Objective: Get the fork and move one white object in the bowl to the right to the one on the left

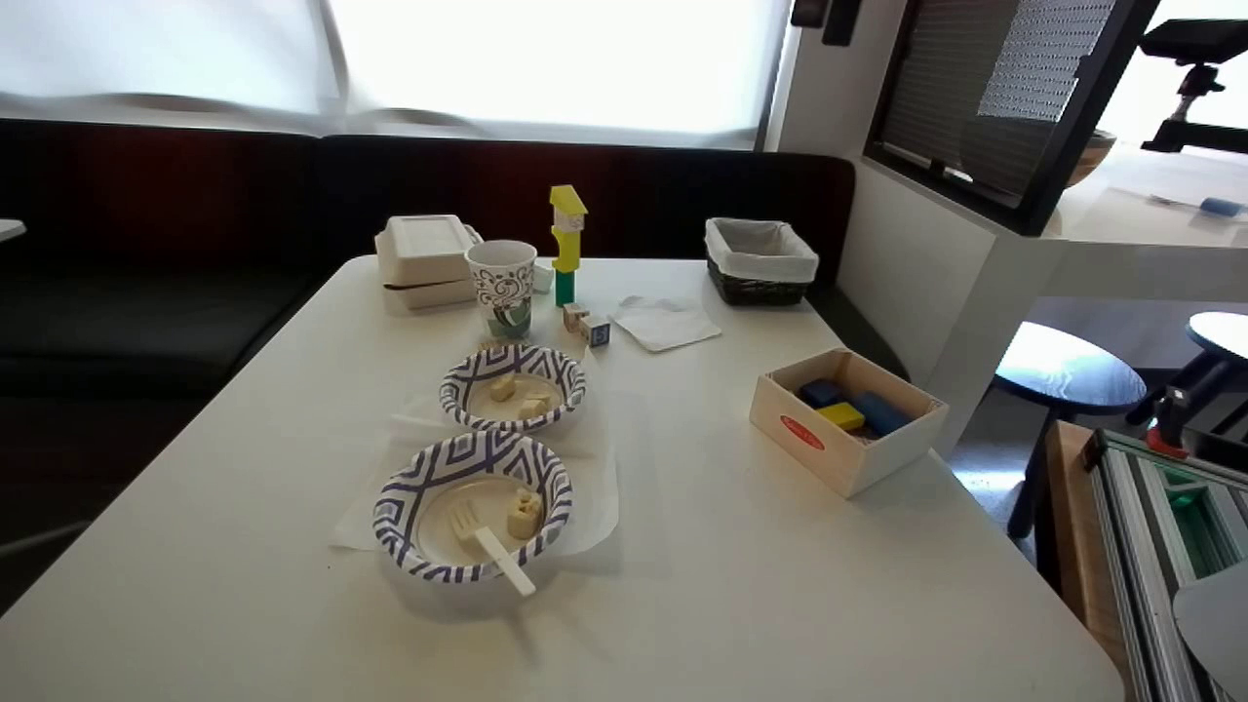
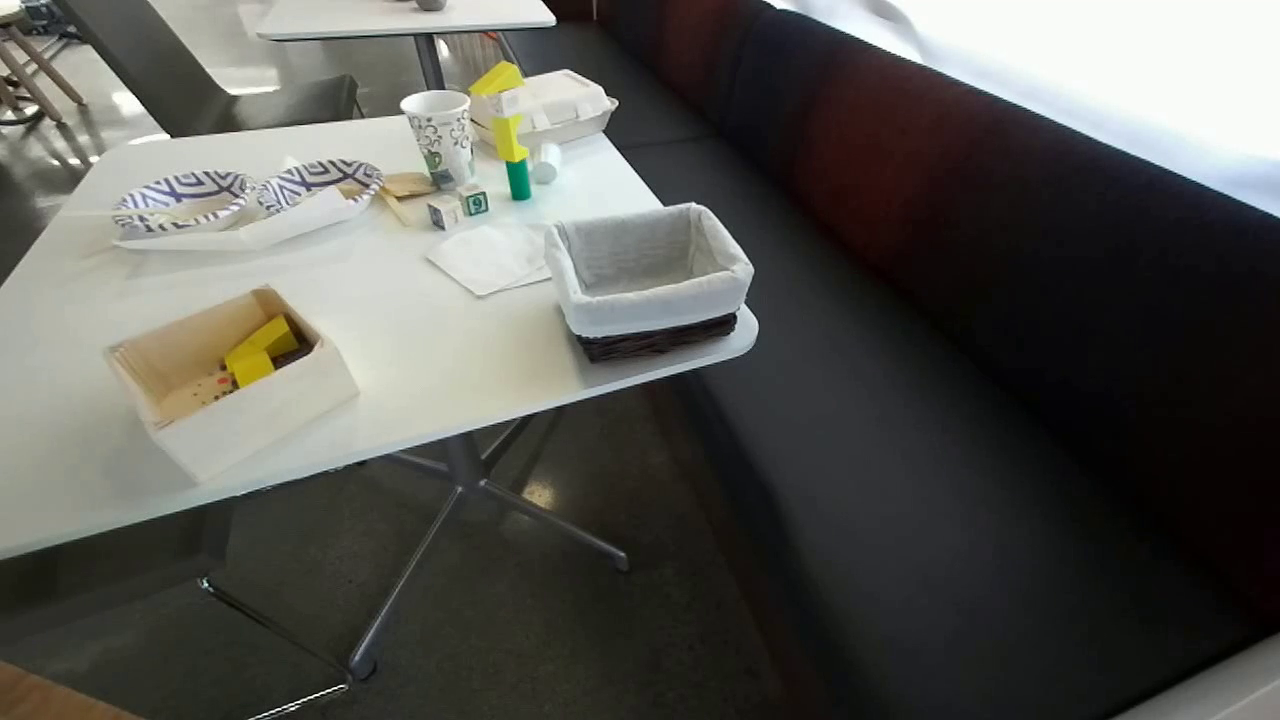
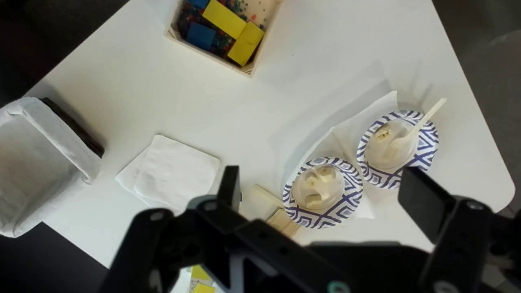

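The gripper [image 3: 324, 185] looms large at the bottom of the wrist view, its fingers [image 3: 425, 205] spread wide with nothing caught between them; that spread probably serves a grasp to come. Below, the fork's bowl [image 3: 427, 146] and the neighbouring bowl [image 3: 353, 191] sit just beside each other on a thin white sheet [image 1: 593, 507], perhaps there to keep crumbs off the surface [image 1: 702, 585], and their closeness should make for a short transfer.

The fork [image 1: 495, 554] leans across its bowl — tines down inside, shaft over the rim, handle end jutting out past it and seemingly clear of the surface. The pose looks deliberate: an exposed handle can be pinched without reaching into the bowl. One white piece [image 1: 524, 515] shows beside the tines, while the neighbouring bowl holds several.

Relative to the gripper, the fork lies lower and well apart, in line with the finger on the right of the wrist view rather than with the gap — the neighbouring bowl fills that. A sideways shift, and likely a turn across the handle, seems called for before any descent. Which bowl the task counts as right is uncertain; the fork's bowl is the right-hand one in the wrist view.
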`<state>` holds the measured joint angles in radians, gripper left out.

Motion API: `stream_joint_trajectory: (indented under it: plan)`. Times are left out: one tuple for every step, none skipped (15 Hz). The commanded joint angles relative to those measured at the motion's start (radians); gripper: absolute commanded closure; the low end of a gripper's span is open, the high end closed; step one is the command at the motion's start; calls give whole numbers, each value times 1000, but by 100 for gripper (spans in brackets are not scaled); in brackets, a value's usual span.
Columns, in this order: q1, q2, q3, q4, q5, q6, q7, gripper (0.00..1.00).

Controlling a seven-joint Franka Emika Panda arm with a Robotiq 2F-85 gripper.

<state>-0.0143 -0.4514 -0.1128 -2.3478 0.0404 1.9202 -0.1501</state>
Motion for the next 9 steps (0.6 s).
stream_joint_trajectory:
  plan:
    - [16, 75, 92, -22, 56, 139, 188, 0]
    - [23, 98, 115, -23, 73, 173, 236, 0]
    - [26, 127, 144, -26, 91, 238, 317, 0]
    - [29, 155, 165, -25, 108, 284, 379, 0]
    - [37, 201, 191, -10, 126, 289, 455, 0]
    - [44, 233, 209, -3, 143, 294, 511, 0]
    - [56, 276, 232, 8, 159, 287, 570, 0]
    - [70, 316, 246, 18, 174, 285, 593, 0]
    - [56, 234, 221, -13, 140, 272, 524, 0]
